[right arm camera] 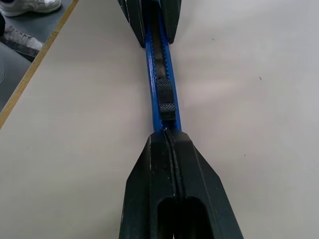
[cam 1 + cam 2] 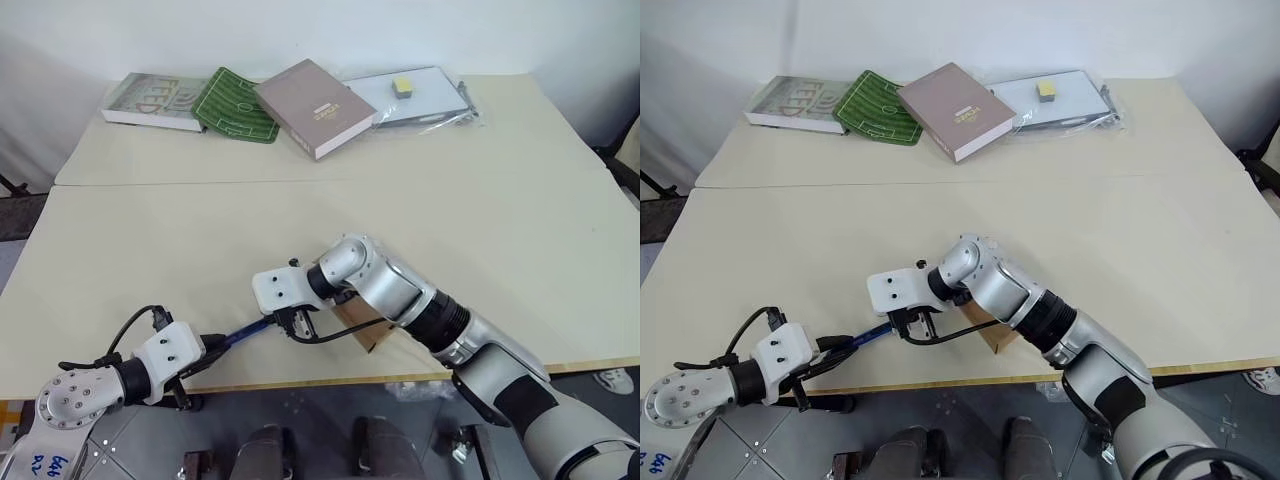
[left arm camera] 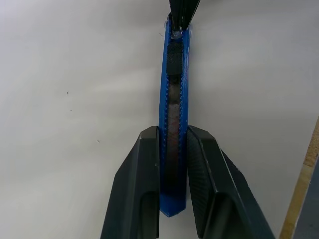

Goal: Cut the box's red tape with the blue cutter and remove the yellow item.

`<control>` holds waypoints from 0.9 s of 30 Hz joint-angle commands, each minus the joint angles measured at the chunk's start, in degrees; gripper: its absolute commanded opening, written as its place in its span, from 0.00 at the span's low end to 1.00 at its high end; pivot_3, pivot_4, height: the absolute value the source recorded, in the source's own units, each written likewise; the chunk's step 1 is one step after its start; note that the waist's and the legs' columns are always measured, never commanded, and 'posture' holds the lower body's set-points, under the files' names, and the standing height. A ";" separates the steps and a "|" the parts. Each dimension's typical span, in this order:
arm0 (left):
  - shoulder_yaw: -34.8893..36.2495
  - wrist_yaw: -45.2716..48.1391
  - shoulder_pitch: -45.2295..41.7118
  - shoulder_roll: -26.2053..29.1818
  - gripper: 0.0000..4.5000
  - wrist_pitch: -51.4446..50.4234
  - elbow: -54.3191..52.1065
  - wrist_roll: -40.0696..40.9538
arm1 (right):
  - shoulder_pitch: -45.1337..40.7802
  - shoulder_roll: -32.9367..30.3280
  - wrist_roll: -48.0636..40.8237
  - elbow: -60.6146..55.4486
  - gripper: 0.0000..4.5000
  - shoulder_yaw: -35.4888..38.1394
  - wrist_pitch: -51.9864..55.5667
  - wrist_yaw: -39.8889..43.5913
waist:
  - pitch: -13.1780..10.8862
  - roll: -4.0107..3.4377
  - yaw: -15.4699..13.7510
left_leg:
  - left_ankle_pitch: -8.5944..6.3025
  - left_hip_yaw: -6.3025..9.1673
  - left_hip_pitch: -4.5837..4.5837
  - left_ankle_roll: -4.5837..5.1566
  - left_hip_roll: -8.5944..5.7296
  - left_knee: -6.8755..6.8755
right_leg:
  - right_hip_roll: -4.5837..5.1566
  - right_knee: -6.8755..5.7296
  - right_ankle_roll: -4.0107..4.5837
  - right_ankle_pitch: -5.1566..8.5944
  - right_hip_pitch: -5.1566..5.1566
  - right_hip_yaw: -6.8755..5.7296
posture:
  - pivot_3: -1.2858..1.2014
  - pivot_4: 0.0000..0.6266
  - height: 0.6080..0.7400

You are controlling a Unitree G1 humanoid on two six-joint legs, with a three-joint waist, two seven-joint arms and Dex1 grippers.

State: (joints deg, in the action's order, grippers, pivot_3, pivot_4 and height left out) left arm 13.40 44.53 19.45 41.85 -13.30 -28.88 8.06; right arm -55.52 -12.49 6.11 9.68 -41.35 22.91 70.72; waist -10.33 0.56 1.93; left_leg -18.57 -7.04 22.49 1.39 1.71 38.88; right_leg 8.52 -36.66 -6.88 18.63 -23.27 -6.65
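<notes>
The blue cutter (image 3: 173,124) is being held above the surface (image 2: 480,220) close to its near edge, its front end clamped between the left fingers (image 3: 144,189). The right fingers (image 1: 172,164), pressed shut, are being kept on its rear end. The box (image 2: 362,328) is lying under the right arm near that edge. Wide bare room is being left beyond, up to the books (image 2: 318,108) along the far edge.

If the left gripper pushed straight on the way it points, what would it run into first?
The left gripper holds the blue cutter along its own line. Straight ahead, the right gripper, shut against the cutter's far end, would probably come first.
</notes>
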 commanded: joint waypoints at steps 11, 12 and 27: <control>-0.75 -0.31 0.73 -0.26 0.11 -0.71 -1.08 0.28 | -0.07 8.01 1.71 5.00 0.01 -2.10 -1.36 -0.87 | 0.02 -0.04 0.15 | -0.01 0.00 -0.12 -0.02 0.02 -0.01 | 0.02 -0.06 0.01 0.00 0.09 0.04 | 0.52 0.24 1.00; -0.75 -0.36 0.65 -0.26 0.11 -0.75 -1.07 0.28 | -0.16 8.50 1.65 5.15 0.01 -1.97 -1.28 -0.94 | 0.02 -0.04 0.15 | -0.01 0.01 -0.12 -0.03 0.02 -0.01 | 0.02 -0.07 0.01 0.00 0.08 0.04 | 0.52 0.24 1.00; 1.68 -3.48 -1.55 -3.01 0.11 6.08 2.71 0.37 | -2.97 -0.40 -11.02 -7.82 0.09 16.43 18.11 2.53 | 0.01 -0.05 -0.15 | -0.07 0.05 -0.04 -0.04 0.01 -0.01 | 0.09 0.08 0.02 0.00 0.07 0.09 | 0.52 0.24 1.00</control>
State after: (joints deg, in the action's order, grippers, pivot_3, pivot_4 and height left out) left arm 13.53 42.43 18.57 39.64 -10.04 -26.52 8.40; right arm -56.50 -12.07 -1.48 5.46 -29.14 35.82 72.83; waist -10.33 0.51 1.77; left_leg -18.65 -6.99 22.46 1.36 1.73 38.88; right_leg 8.63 -36.56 -6.86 18.62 -23.20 -6.56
